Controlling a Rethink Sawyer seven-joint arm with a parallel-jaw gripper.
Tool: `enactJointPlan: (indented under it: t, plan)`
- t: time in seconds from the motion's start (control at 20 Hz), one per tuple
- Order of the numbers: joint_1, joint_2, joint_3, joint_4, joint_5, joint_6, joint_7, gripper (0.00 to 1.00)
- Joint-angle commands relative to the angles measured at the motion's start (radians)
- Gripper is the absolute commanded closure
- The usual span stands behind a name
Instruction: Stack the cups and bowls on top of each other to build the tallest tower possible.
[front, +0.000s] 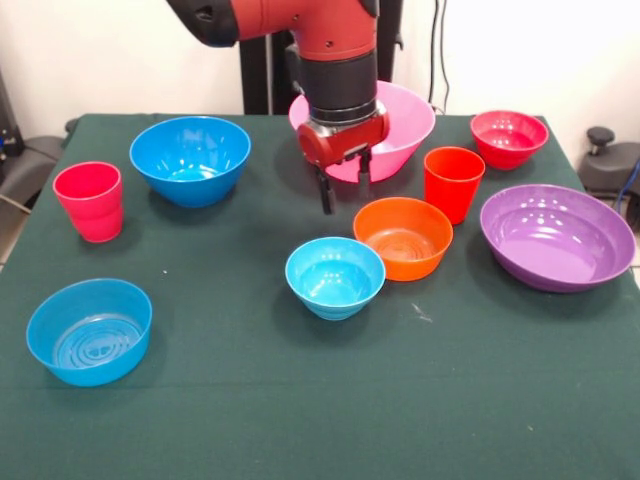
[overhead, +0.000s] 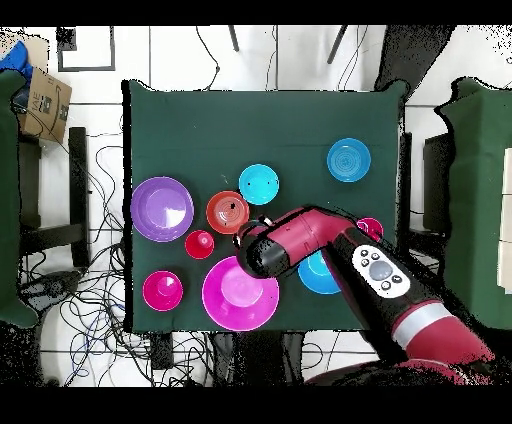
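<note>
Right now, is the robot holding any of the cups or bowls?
No, nothing is held. The end effector hangs open and empty above the table, in front of the big pink bowl and behind the orange bowl.

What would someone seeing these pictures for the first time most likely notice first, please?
Probably the red and black arm, whose gripper hangs open above the table's middle, in front of the large pink bowl. Next, the bright dishes spread singly over the dark green table: the wide purple bowl at the front view's right edge, the orange bowl and small light-blue bowl side by side just below the gripper. Nothing is stacked yet.
</note>
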Motion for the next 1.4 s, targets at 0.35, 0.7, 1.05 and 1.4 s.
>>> enactJointPlan:
  t: [0.35, 0.7, 1.05, 1.4]
  plan:
    - [0.149, 0.033, -0.161, -0.075, -0.005, -0.176, 0.231, 0.0]
    - [0.163, 0.008, -0.194, -0.073, 0.046, -0.188, 0.211, 0.0]
    - [0.181, 0.026, -0.241, -0.096, 0.055, -0.212, 0.22, 0.0]
    - [0.274, 0.067, -0.387, -0.164, 0.07, -0.282, 0.314, 0.0]
